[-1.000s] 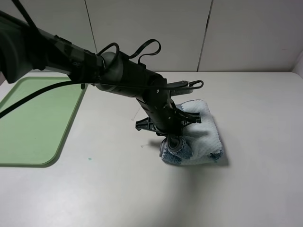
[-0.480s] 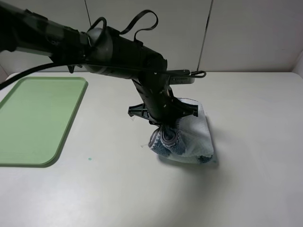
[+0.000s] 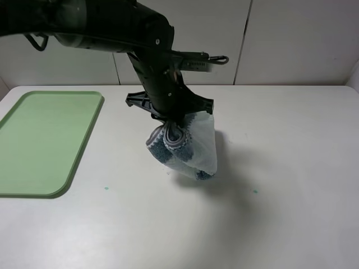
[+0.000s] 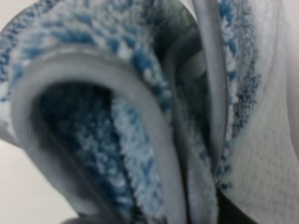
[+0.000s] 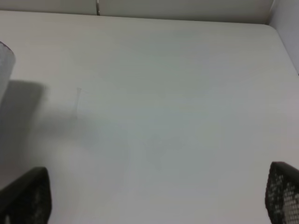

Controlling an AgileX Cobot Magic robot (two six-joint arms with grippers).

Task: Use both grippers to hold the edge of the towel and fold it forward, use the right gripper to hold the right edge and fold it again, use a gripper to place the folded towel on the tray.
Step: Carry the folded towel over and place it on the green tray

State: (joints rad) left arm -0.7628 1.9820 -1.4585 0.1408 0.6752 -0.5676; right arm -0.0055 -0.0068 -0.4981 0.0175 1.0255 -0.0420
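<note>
My left gripper [image 3: 174, 120] is shut on the folded towel [image 3: 188, 148] at its top. The towel, blue-grey and white striped, hangs bunched below the gripper, clear of the white table near the middle. In the left wrist view the towel [image 4: 140, 116] fills the picture, its grey hem [image 4: 93, 65] curling close to the lens; the fingers are hidden by cloth. The light-green tray [image 3: 39, 140] lies flat at the left of the table, apart from the towel. My right gripper [image 5: 154, 205] is open and empty over bare table; its arm is out of the exterior high view.
The white table [image 3: 280, 185] stretches to the right and front of the hanging towel. Small teal specks [image 3: 106, 188] lie on it. A pale panelled wall [image 3: 291, 39] stands behind the far edge. The black left arm [image 3: 101, 25] reaches in from the upper left.
My left gripper has lifted the folded towel off the table and carried it left and back, towards the tray. The towel now hangs instead of resting on the table.
</note>
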